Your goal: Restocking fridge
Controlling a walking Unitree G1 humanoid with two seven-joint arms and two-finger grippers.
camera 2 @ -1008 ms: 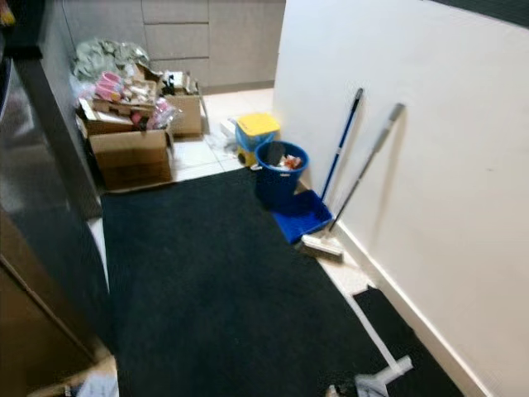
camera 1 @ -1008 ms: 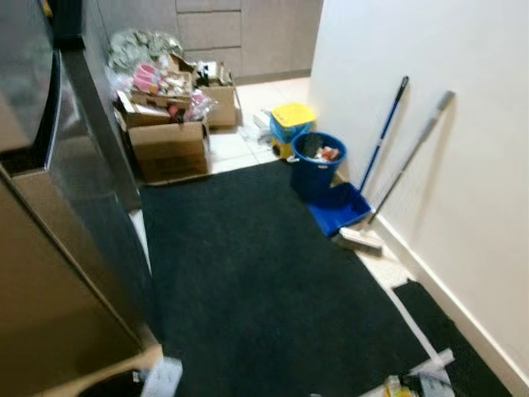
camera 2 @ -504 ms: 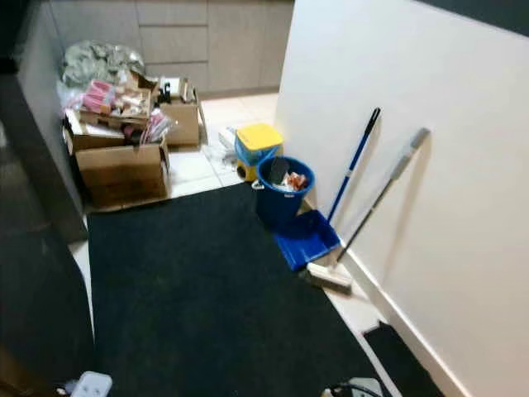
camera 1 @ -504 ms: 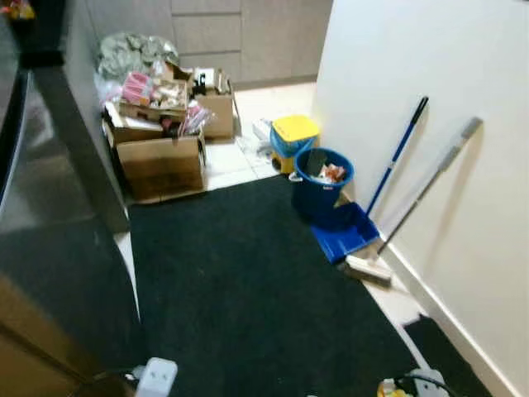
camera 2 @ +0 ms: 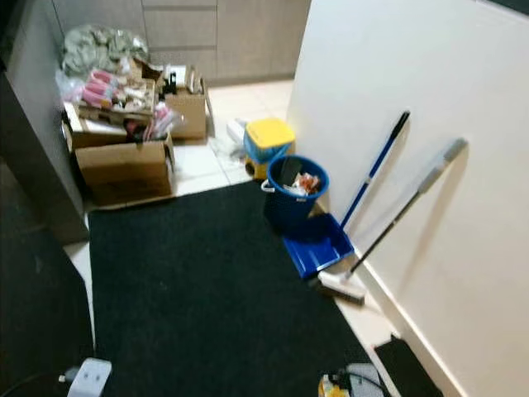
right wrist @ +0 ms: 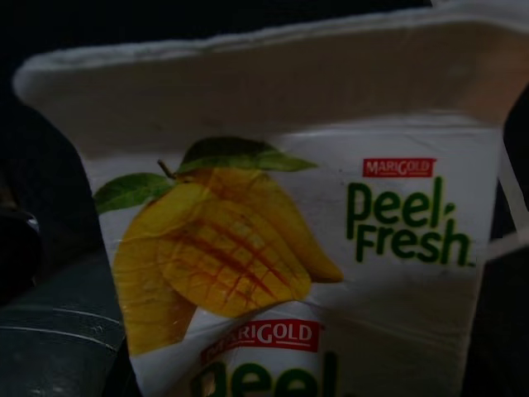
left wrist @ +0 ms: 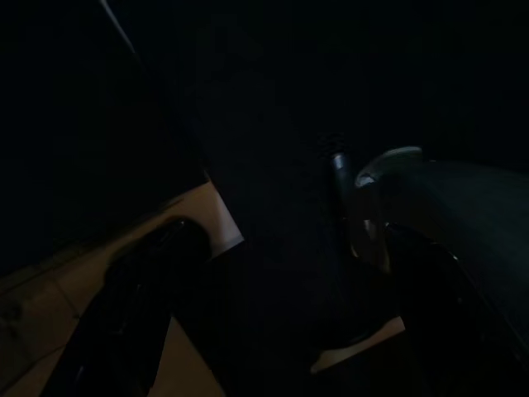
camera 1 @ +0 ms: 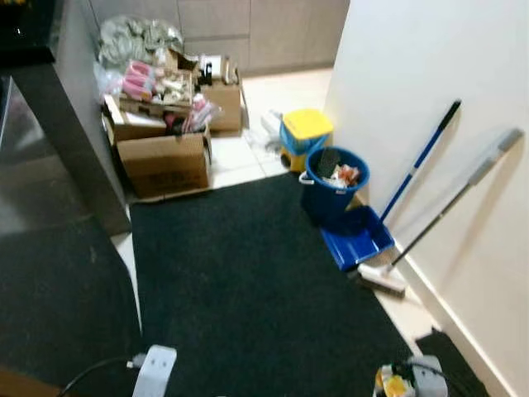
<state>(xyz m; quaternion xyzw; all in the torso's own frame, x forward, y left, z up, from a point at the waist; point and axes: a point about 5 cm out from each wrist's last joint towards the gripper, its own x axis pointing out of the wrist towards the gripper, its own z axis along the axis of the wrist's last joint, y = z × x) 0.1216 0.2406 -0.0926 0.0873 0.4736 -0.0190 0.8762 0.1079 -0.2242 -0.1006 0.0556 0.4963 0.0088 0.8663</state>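
Observation:
A white Peel Fresh mango juice carton (right wrist: 273, 248) sits right in front of the right wrist camera, and my right gripper (camera 1: 409, 380) holds it low at the bottom edge of the eye views, where its yellow mango picture peeks out. The fridge (camera 1: 45, 190) is the dark steel front along my left side, with its doors closed as far as I can see. My left arm (camera 1: 155, 372) hangs low beside the fridge. The left wrist view is very dark, and two black fingers (left wrist: 124, 314) can be made out over a pale floor.
A black mat (camera 1: 248, 289) covers the floor ahead. Cardboard boxes (camera 1: 165, 157) full of packaged goods stand at the back left. A blue bucket (camera 1: 335, 186), yellow-lidded bin (camera 1: 306, 136), blue dustpan (camera 1: 357, 240) and broom (camera 1: 446, 215) line the white wall (camera 1: 430, 83) on the right.
The camera has swung away from the fridge, which now takes up less of the left side. The carton's yellow mango picture stays at the bottom edge. The things on the floor have not moved.

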